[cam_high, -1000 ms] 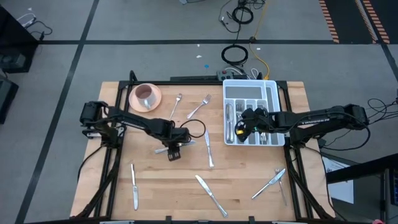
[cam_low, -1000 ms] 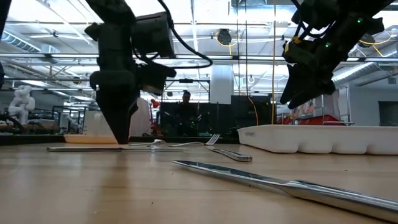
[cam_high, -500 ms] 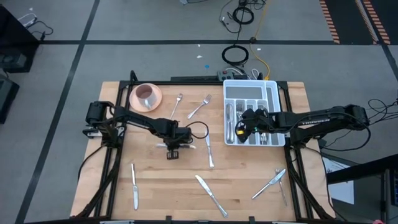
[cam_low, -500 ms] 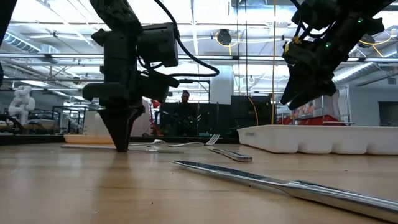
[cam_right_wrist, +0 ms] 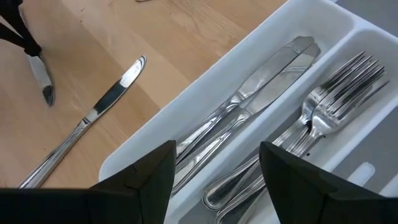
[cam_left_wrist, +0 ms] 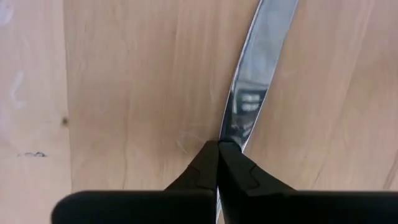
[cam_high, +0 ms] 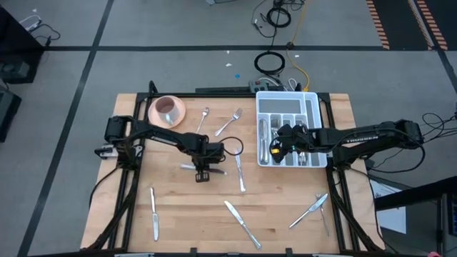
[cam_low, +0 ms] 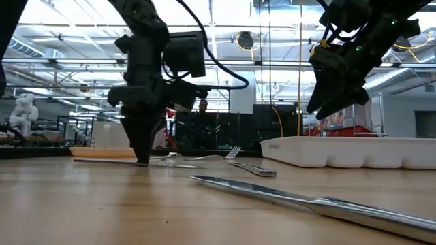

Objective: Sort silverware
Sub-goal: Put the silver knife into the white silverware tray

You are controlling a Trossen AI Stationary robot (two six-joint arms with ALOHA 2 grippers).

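Our left tool (cam_high: 202, 171) pinches a knife (cam_left_wrist: 252, 93) on the worktop (cam_high: 186, 214); forks (cam_high: 228, 123) lie nearby. Our right tool (cam_high: 282, 148) hangs open over the tray (cam_high: 314, 100).

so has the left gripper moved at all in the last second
Yes. In the high view the left gripper has shifted slightly toward the white tray, away from the pink plate, and its fingers have closed on a knife on the table.

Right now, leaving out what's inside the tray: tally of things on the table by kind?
Loose silverware: 8 (too small to split every piece by kind)
Plate: 1
Mug: 1
Tray: 1
Total: 11
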